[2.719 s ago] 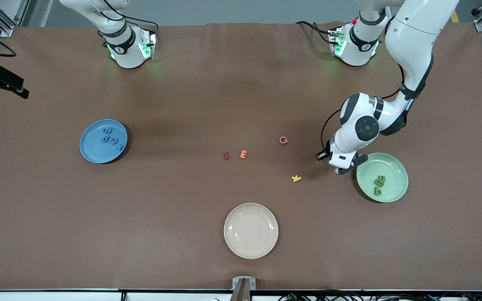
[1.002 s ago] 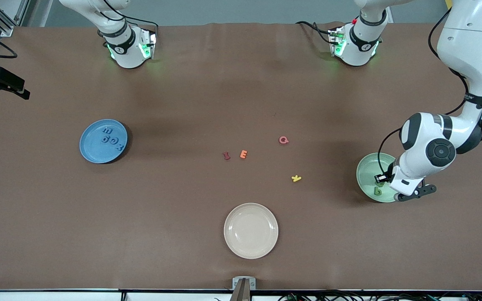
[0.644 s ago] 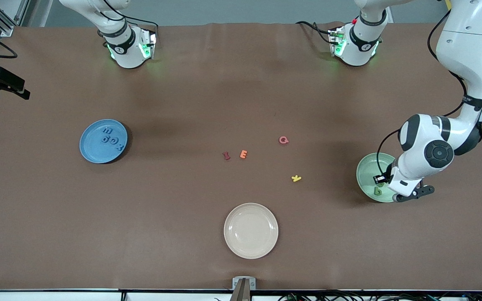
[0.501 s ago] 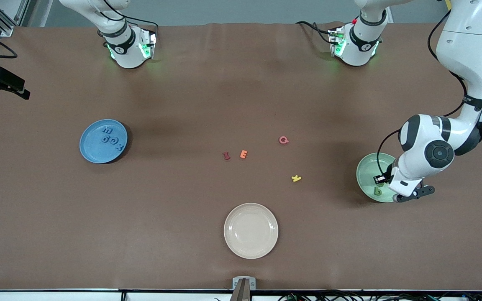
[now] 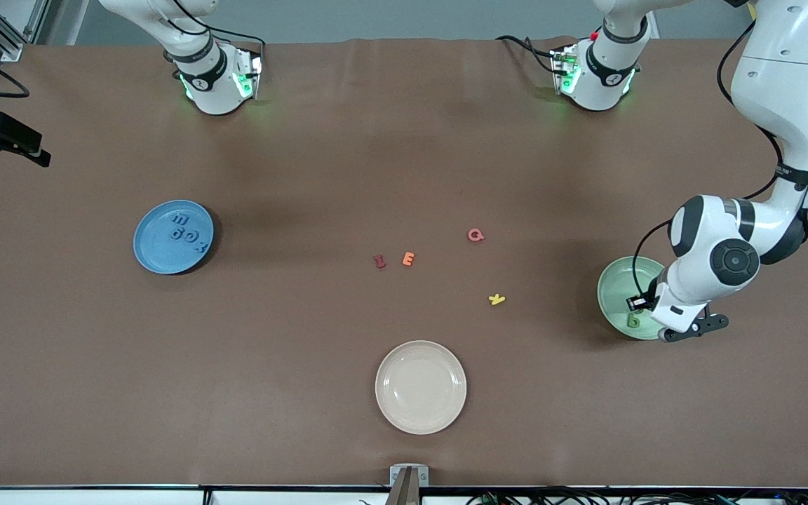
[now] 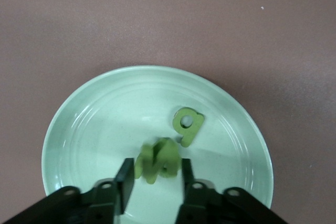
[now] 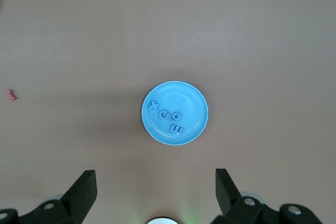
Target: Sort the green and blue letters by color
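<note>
Brown worktop (image 5: 348, 154), three plates. Over the green plate (image 6: 79, 129): left end effector (image 6: 153, 178), parted, dropping a blurry green letter (image 6: 156, 160), maybe N. Blue letters (image 5: 186, 233) on the blue plate (image 5: 151, 249). Right end effector (image 7: 155, 190) high above, wide apart, waiting. Next: lift away.

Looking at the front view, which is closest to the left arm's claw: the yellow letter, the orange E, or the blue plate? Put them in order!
The left claw is over the pale green plate.
1. The small yellow foam letter, on the table beside that green plate.
2. The small orange foam letter E, mid-table.
3. The round blue plate, at the right arm's end of the table.
</note>
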`<state>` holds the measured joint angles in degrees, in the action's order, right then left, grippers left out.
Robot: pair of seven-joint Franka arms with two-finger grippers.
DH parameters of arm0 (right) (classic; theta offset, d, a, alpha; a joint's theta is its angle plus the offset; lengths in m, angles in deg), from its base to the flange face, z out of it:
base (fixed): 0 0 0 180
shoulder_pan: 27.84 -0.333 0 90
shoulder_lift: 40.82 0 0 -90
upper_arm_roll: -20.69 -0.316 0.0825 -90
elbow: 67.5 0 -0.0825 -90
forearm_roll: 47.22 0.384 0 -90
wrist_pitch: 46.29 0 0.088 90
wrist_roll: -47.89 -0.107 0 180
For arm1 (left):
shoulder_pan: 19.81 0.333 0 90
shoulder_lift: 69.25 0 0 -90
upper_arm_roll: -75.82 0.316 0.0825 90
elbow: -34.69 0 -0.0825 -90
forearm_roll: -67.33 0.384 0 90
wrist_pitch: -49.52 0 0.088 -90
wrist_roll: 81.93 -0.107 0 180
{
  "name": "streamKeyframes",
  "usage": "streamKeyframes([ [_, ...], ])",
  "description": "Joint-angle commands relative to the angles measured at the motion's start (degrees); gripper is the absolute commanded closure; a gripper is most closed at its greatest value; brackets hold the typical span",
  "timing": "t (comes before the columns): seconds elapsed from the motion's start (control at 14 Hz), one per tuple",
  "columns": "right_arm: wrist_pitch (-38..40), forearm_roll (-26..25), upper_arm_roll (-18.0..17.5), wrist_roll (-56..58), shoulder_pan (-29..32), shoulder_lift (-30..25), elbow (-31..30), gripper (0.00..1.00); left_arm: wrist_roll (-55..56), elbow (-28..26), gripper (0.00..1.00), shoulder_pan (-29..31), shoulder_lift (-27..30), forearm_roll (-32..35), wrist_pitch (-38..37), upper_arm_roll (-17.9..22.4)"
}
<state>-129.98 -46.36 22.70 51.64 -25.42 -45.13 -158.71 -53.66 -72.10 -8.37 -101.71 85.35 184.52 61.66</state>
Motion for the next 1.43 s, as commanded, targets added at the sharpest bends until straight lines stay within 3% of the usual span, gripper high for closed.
streamKeyframes([
  [0.0,-0.1,0.5,-0.6,-0.1,0.9,-1.4,-1.5,0.0,-0.2,1.1,0.0,0.8,-0.6,1.2,0.1,-0.3],
  [0.36,-0.3,0.5,-0.6,-0.1,0.9,-1.4,-1.5,0.0,-0.1,1.1,0.0,0.3,2.2,1.3,-1.2,-0.6],
  [0.72,-0.2,0.5,-0.6,-0.1,0.9,-1.5,-1.6,0.0,-4.1,2.6,0.0,0.6,11.3,0.4,-9.9,-3.9],
  [0.86,-0.1,0.5,-0.6,-0.1,0.9,-1.5,-1.6,0.0,-5.3,7.0,0.0,0.6,13.6,0.0,-15.3,-4.8],
  [1.14,-0.1,0.5,-0.6,-0.1,0.9,-1.5,-1.7,0.0,-9.5,20.2,0.0,0.5,14.1,-6.8,-30.0,-4.9],
  [1.36,0.1,0.5,-0.6,-0.1,1.0,-1.5,-1.7,0.0,-11.0,25.3,0.0,1.2,17.2,-11.4,-35.8,-4.6],
])
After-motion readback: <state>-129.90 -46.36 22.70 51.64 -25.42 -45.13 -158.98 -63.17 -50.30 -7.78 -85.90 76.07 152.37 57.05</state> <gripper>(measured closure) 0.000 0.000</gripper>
